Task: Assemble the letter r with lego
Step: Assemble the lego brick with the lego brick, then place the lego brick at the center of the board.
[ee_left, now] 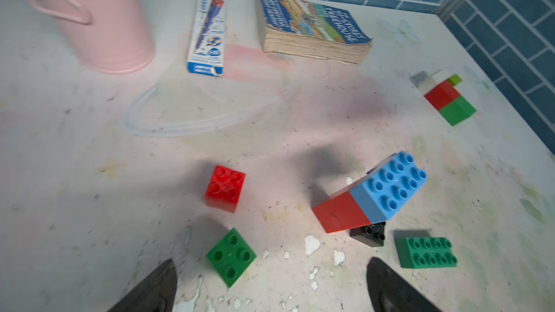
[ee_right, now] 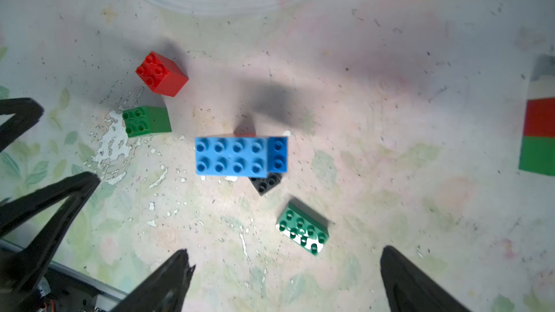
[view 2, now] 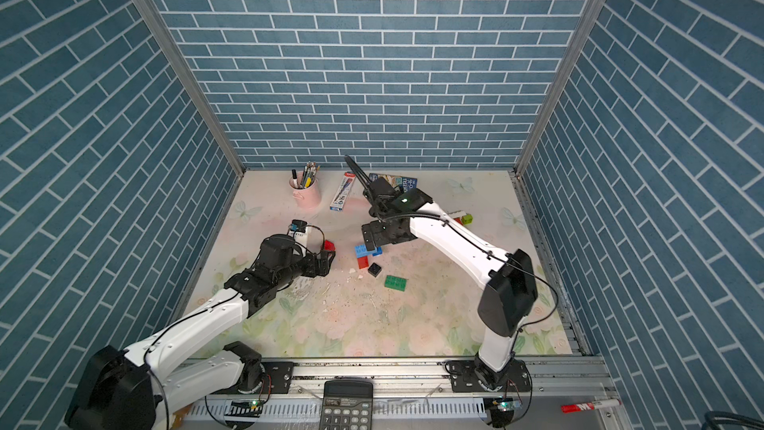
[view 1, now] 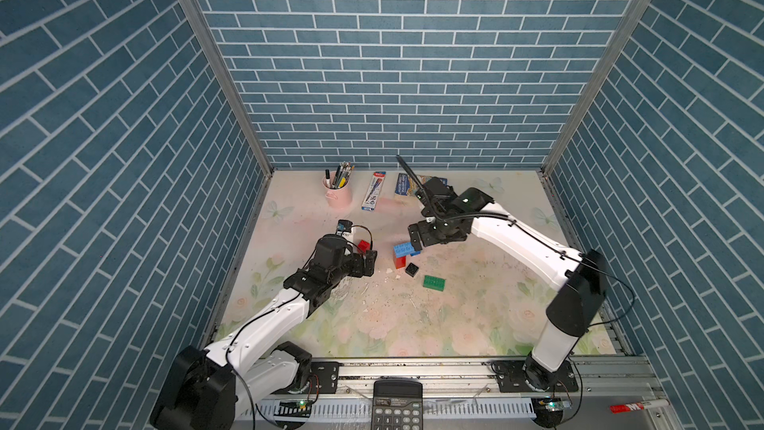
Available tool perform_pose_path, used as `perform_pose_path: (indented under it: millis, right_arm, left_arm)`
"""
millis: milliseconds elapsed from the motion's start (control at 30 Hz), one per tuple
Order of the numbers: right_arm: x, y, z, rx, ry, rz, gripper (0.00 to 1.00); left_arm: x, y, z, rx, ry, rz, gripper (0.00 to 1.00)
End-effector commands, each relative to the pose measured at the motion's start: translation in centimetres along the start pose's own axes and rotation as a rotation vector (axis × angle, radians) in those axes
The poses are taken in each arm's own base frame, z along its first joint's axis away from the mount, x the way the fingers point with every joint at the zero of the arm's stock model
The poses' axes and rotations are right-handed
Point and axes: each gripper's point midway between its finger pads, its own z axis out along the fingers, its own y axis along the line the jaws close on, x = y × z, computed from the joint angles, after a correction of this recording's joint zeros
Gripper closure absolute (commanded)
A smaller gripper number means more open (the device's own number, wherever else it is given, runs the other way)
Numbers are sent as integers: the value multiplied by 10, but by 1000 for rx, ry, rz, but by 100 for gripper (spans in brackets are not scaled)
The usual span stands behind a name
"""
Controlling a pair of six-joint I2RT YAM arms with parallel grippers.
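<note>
The lego lies mid-table. A light blue long brick (view 1: 404,249) (ee_left: 390,187) (ee_right: 231,156) sits on a red brick (view 1: 399,261), with a darker blue brick (ee_right: 277,154) at its end. Beside the stack are a black square brick (view 1: 411,269) and a green long brick (view 1: 434,282) (ee_right: 301,232). A red square brick (view 1: 364,245) (ee_left: 225,189) and a green square brick (ee_left: 230,256) (ee_right: 146,120) lie by my left gripper (view 1: 369,262) (ee_left: 271,268), which is open and empty. My right gripper (view 1: 415,237) (ee_right: 285,259) hangs open high above the table, holding nothing.
A white, red, green and lime brick stack (view 2: 463,217) (ee_left: 447,100) lies toward the right wall. A pink cup of pens (view 1: 338,192), a pen box (view 1: 373,191) and a book (ee_left: 312,28) stand along the back. A calculator (view 1: 397,407) and red marker (view 1: 636,406) lie off the front edge.
</note>
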Motion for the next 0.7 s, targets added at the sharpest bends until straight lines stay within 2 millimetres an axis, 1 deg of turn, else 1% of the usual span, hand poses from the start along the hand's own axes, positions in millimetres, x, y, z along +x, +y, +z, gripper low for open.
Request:
perform_pose_path:
  millis: [0,100,167,200,267,400,500,567,667]
  right_arm:
    - [19,-2,1,-67,8,-26,1]
    - [29,-11,-3,-103,-15,3,1]
    - [33,-17,-5,-110,-36,21,1]
    - [36,-16,-7,-138,-31,27,1]
    - [41,-19,-7,-140,-27,31,1]
    - [48,-25,-1,-136,-3,38,1]
    - [49,-27,1,-138,2,45,1]
    - [48,-27,2,-140,0,48,1]
    - [46,-28,3,-145,1,55,1]
  left_arm:
    - [-21,-41,11,214,-73,166,3]
    - [-18,-57,28,303,-39,215,7]
    - [-17,-61,37,323,-25,226,8]
    - [-17,-63,40,331,-21,228,9]
    - [-15,-66,41,339,-18,241,9]
    - [-11,-75,45,358,5,282,9]
    - [-4,-78,53,357,40,317,10]
    - [2,-77,58,344,55,334,11]
    - [5,-75,63,335,57,345,15]
